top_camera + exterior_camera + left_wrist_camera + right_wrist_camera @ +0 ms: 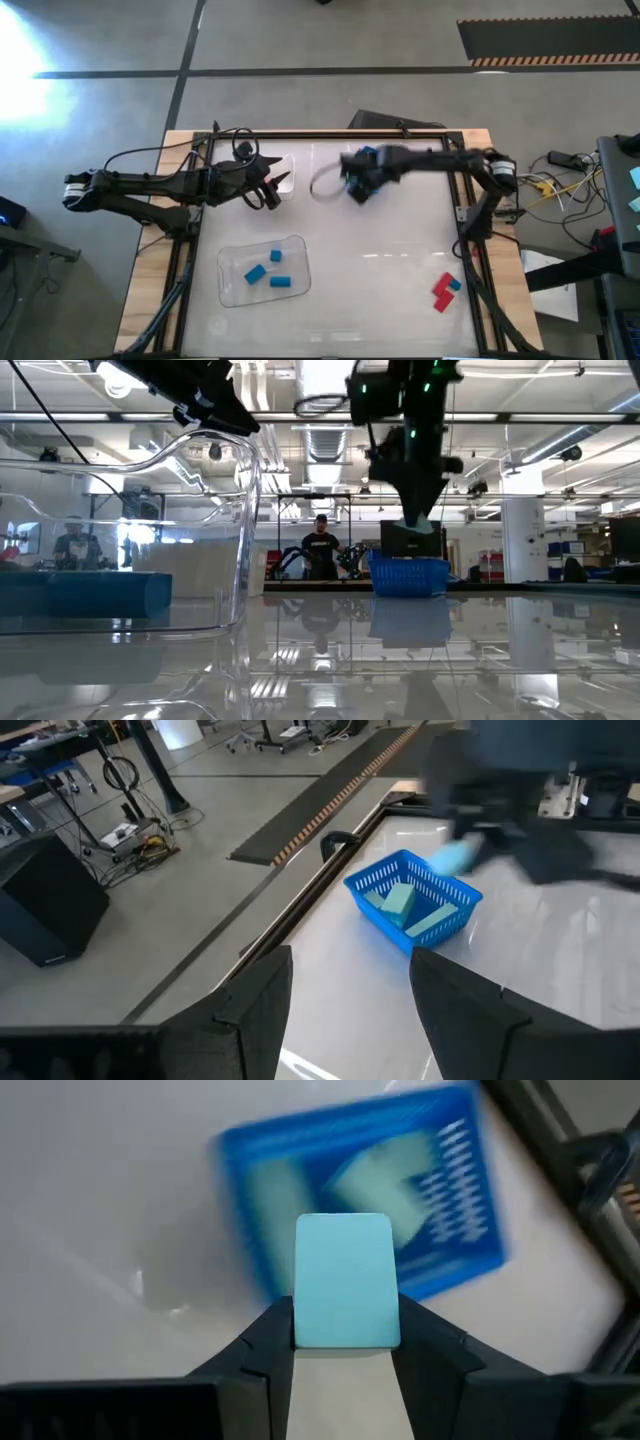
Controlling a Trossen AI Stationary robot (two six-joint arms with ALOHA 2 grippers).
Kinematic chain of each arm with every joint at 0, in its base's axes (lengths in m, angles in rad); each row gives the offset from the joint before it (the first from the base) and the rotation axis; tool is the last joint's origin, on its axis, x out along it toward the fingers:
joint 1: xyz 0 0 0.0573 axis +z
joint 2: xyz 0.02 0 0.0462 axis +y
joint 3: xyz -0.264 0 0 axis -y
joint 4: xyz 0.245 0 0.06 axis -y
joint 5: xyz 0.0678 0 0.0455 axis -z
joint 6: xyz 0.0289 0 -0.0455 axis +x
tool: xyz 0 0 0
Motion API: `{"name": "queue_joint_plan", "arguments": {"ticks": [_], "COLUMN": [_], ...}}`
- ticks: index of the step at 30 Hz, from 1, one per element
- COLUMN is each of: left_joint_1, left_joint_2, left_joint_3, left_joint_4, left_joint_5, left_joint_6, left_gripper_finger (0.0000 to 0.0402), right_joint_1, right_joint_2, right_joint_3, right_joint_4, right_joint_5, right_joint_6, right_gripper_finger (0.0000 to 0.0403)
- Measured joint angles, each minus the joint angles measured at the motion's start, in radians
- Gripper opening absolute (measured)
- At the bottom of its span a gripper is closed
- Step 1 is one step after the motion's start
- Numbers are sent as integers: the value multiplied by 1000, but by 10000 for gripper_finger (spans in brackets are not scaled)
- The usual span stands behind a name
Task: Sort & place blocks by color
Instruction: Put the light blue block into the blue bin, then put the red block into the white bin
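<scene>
My right gripper (345, 1318) is shut on a pale mint-teal block (345, 1275) and hangs above the blue basket (362, 160) at the table's far middle. The basket holds mint blocks (398, 902). In the low view the block (418, 523) shows under the dark fingers, clear of the basket (408, 575). My left gripper (270, 192) waits open at the far left, pointing toward the basket, with nothing between its fingers (260, 1010). Blue blocks (268, 272) lie in a clear tray (232, 290). Red blocks (443, 290) lie on the table near the right edge. My right gripper pinches the mint block by two opposite sides (305, 1325) between its two fingers, toward the block's end nearest the gripper. The fingers slant steeply down from above. The block sticks out past the fingertips, lifted clear above the blue basket.
The clear tray's wall (240, 540) fills the near left of the low view. A loop of my right arm's dark cable shows between the two grippers. A black frame (330, 135) runs along the table's edges. A person (322, 550) stands far behind the table.
</scene>
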Motion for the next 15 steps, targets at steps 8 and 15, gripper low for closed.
{"name": "queue_joint_plan", "arguments": {"ticks": [8, 15], "left_joint_1": [0, 0], "left_joint_2": [0, 0], "left_joint_3": [0, 0], "left_joint_4": [0, -1], "left_joint_5": [0, 0], "left_joint_6": [1, 18], "left_gripper_finger": [187, 187], "right_joint_1": [-276, -338], "right_joint_2": [88, 122], "right_joint_3": [-1, -1], "right_joint_4": [133, 141], "right_joint_5": [-105, -135], "right_joint_6": [-308, -334], "right_gripper_finger": [120, 200]}}
